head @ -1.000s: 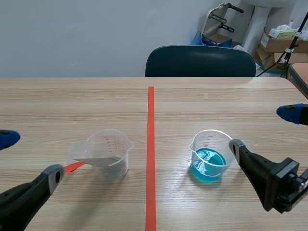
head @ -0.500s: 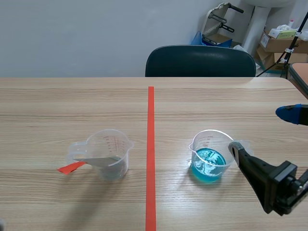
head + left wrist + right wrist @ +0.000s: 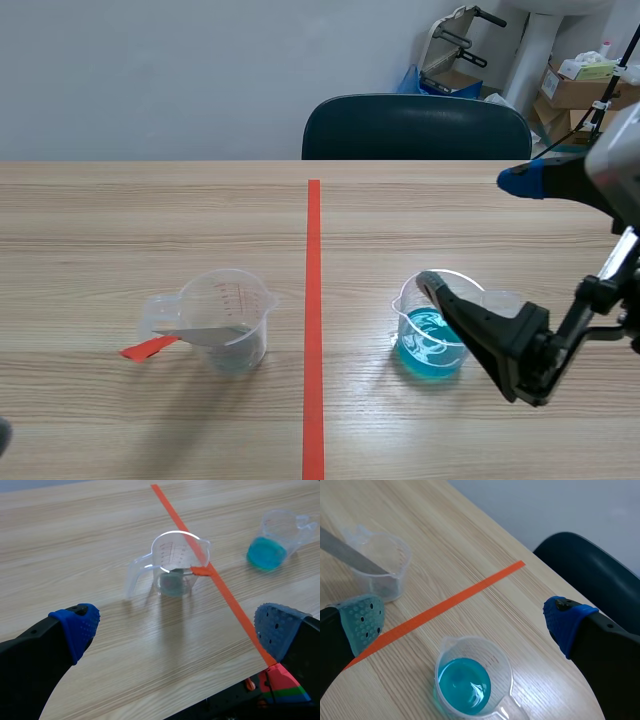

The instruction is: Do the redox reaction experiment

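A clear beaker (image 3: 228, 318) stands left of the red tape line and holds a grey metal strip with a red end (image 3: 150, 347). Right of the line is a second beaker with blue liquid (image 3: 425, 345). My right gripper (image 3: 470, 230) is open above it, one finger low at its rim, the other high. In the right wrist view the blue beaker (image 3: 470, 682) lies below and between the open fingers of the right gripper (image 3: 465, 620); the clear beaker (image 3: 380, 565) is farther off. My left gripper (image 3: 177, 630) is open, short of the clear beaker (image 3: 175, 565).
A dark chair (image 3: 415, 125) stands behind the table's far edge. Cardboard boxes (image 3: 580, 85) and a stand are at the back right. The red tape line (image 3: 313, 330) runs down the table's middle.
The left arm has drawn back out of the scene view at the bottom left. My right gripper has risen and moved left over the blue beaker.
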You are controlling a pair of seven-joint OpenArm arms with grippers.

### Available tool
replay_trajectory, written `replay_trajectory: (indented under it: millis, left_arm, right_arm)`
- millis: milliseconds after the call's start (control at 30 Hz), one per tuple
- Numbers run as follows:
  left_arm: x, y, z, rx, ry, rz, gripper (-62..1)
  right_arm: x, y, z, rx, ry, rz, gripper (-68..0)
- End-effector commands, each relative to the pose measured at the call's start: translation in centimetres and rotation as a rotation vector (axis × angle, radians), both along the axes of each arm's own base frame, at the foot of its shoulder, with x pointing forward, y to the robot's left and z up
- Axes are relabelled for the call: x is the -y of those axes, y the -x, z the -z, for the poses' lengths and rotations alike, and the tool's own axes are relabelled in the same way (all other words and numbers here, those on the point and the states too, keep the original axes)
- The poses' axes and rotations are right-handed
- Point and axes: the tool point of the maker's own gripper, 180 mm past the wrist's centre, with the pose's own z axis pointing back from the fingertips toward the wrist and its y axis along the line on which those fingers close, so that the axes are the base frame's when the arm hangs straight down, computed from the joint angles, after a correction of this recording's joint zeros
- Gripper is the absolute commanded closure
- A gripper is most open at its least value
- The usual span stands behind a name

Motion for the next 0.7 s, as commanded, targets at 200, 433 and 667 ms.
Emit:
replay_trajectory:
  millis: [200,433,667]
  left_arm:
    - [0.6,-0.3,-0.9,0.029,0.020,0.013,-62.3]
    - [0.6,-0.3,-0.9,0.029,0.021,0.013,-62.3]
    - [0.6,-0.3,-0.9,0.030,0.021,0.013,-62.3]
  right_arm:
    - [-5.2,0.8,-0.7,0.085,0.042,-0.197,-67.9]
    - [-10.1,3.0,-0.4,0.125,0.058,-0.377,-67.9]
    - [-13.6,3.6,0.5,0.152,0.040,-0.452,-67.9]
